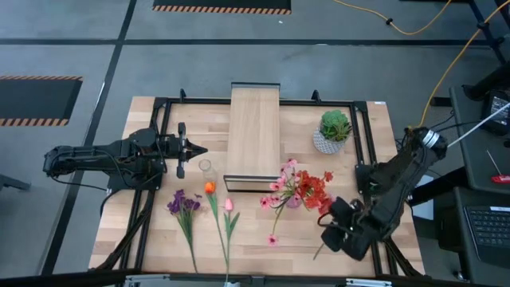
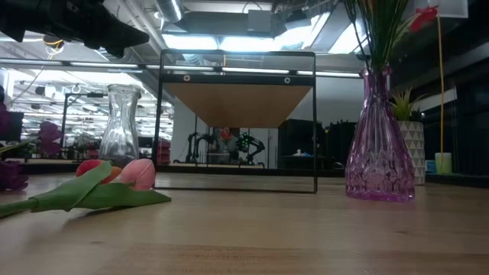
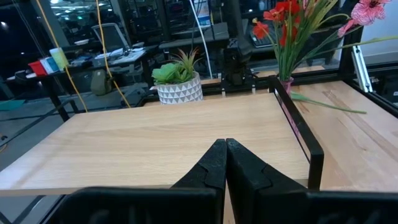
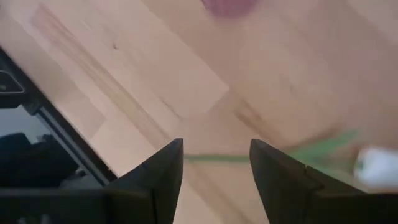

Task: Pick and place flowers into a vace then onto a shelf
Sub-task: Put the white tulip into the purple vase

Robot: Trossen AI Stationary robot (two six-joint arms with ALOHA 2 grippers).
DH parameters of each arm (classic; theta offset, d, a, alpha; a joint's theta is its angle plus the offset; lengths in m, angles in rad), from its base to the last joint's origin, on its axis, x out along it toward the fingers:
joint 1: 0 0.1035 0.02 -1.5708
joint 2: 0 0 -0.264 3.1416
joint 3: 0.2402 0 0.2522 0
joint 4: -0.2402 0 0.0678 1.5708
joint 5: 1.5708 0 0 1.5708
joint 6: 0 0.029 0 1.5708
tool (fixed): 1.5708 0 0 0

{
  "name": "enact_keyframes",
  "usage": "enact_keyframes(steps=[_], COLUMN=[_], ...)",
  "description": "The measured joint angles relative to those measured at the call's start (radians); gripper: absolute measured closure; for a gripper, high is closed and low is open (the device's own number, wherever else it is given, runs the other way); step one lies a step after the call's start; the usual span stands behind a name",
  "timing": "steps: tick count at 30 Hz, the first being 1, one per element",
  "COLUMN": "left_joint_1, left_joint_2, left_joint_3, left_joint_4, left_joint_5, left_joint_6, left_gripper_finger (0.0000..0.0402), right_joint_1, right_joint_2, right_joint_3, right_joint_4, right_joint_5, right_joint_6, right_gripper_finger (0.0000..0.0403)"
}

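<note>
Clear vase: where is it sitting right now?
In the high view the clear vase stands empty left of the shelf, by its near corner, beside the shut left gripper.

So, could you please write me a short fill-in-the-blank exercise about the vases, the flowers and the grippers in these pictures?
1. The red blooms stand in the ____ vase.
2. The clear vase holds ____ flowers.
3. The right gripper is open above a green ____ lying on the table.
4. The left gripper is ____, facing the shelf.

Missing words: purple; no; stem; shut
</note>
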Motion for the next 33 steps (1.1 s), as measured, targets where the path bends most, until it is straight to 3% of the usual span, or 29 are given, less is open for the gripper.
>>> enact_keyframes(steps=[8, 16, 27, 33], left_joint_1=[0.0, 0.0, 0.0, 0.0], left_joint_2=[0.0, 0.0, 0.0, 0.0], left_joint_3=[0.0, 0.0, 0.0, 0.0], left_joint_4=[0.0, 0.0, 0.0, 0.0], left_joint_5=[0.0, 0.0, 0.0, 0.0], left_joint_6=[0.0, 0.0, 0.0, 0.0], left_gripper_finger=[0.0398, 0.0398, 0.0398, 0.0398], right_joint_1=[0.119, 0.169, 0.125, 0.094], right_joint_2=[0.143, 0.265, 0.326, 0.326], right_joint_3=[0.094, 0.12, 0.123, 0.123], right_joint_4=[-0.065, -0.137, -0.117, -0.129], right_joint_5=[0.026, 0.015, -0.015, -0.133], right_joint_6=[0.352, 0.677, 0.696, 0.698], right_gripper_finger=[0.0216, 0.0216, 0.0216, 0.0216])
